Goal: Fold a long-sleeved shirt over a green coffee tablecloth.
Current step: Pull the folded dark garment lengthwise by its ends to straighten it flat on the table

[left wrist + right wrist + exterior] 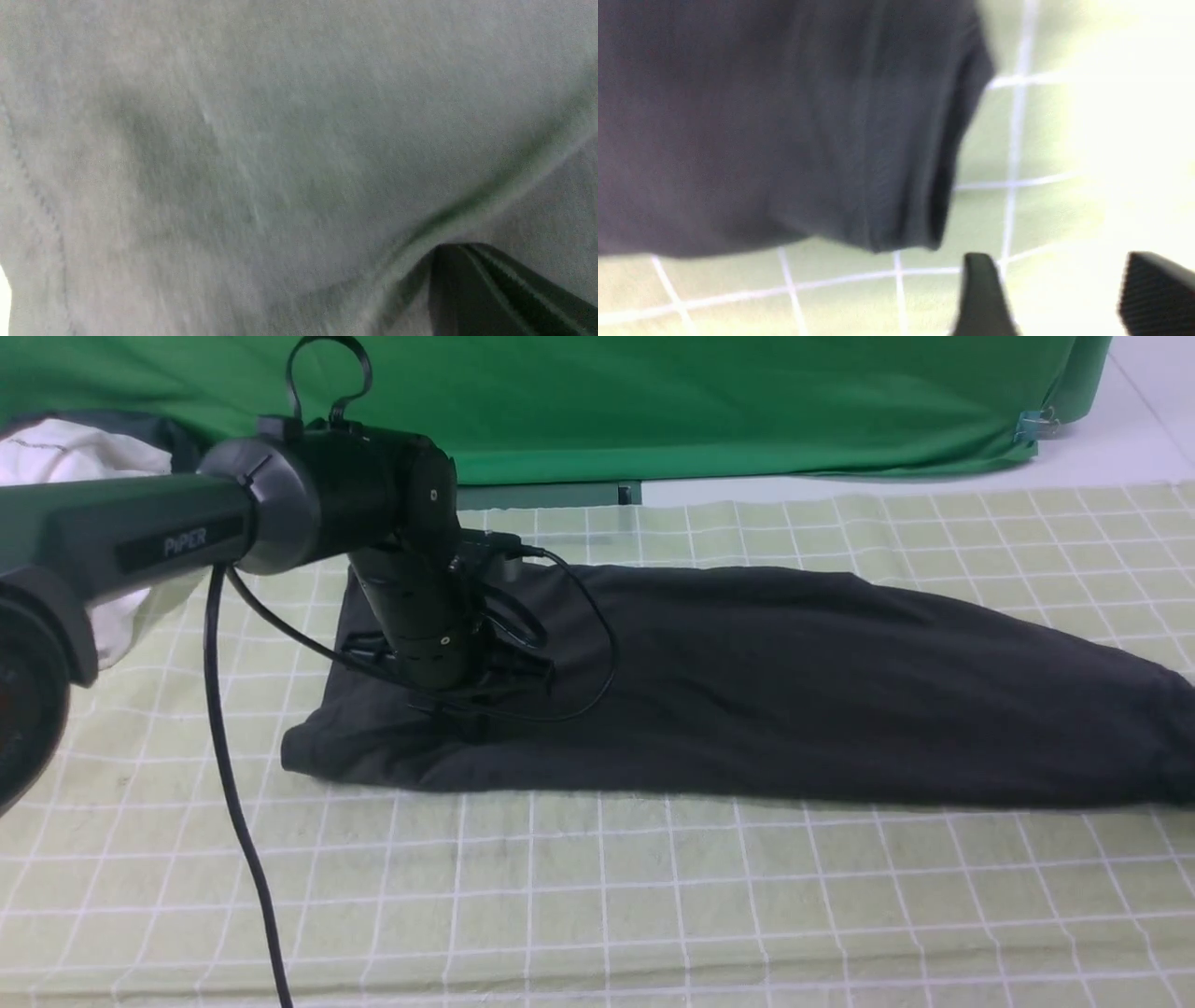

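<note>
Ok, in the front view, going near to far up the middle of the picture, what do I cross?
Bare green coffee tablecloth → long-sleeved shirt lying across it → a narrow strip of the same tablecloth → plain green backdrop.

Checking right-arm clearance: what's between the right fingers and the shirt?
Only bare tablecloth, per the right wrist view; the open fingers sit clear of the shirt.
</note>
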Robot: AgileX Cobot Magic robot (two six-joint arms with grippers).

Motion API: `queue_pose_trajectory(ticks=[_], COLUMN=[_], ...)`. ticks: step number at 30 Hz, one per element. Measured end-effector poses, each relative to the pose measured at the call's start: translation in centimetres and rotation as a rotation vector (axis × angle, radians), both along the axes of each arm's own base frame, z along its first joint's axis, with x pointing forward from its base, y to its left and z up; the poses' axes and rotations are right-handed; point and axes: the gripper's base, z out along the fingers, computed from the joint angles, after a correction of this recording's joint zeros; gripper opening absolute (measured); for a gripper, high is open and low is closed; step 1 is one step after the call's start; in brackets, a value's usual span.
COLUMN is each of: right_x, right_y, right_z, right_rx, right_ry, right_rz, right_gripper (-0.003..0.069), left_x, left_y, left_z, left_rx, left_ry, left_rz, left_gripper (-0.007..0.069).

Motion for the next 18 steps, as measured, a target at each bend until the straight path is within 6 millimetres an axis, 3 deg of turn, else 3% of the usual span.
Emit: queue_pose_trajectory(ticks=[2, 4, 8, 11, 18], right_x=[0.3, 1.2, 2.2, 2.8, 3.7], right_y=[0.1, 0.5, 0.9, 0.9, 0.8], right_z=[0.9, 2.0, 1.8, -0.3, -5.0], right_rx=[0.015, 0.059, 0.111, 0.128, 0.154], right_ry=[-0.039, -0.129, -0.204, -0.169, -0.063], right_rz=[-0.011, -0.034, -0.060, -0.069, -0.078], right_gripper=[0.0454, 0.0489, 0.0533, 0.0575, 0.0584], left_x=[-0.2, -0.7, -1.4, -2.2, -3.4], left_y=[0.1, 0.2, 0.5, 0.7, 1.1], left_z=[0.9, 3.1, 5.8, 8.0, 11.0], left_rx=[-0.004, -0.018, -0.032, -0.046, -0.068], left_ry=[-0.013, -0.055, -0.100, -0.141, -0.205], left_rz=[-0.001, -0.001, -0.002, -0.003, -0.003], left_gripper=[0.0011, 0.0011, 0.0011, 0.0011, 0.0011])
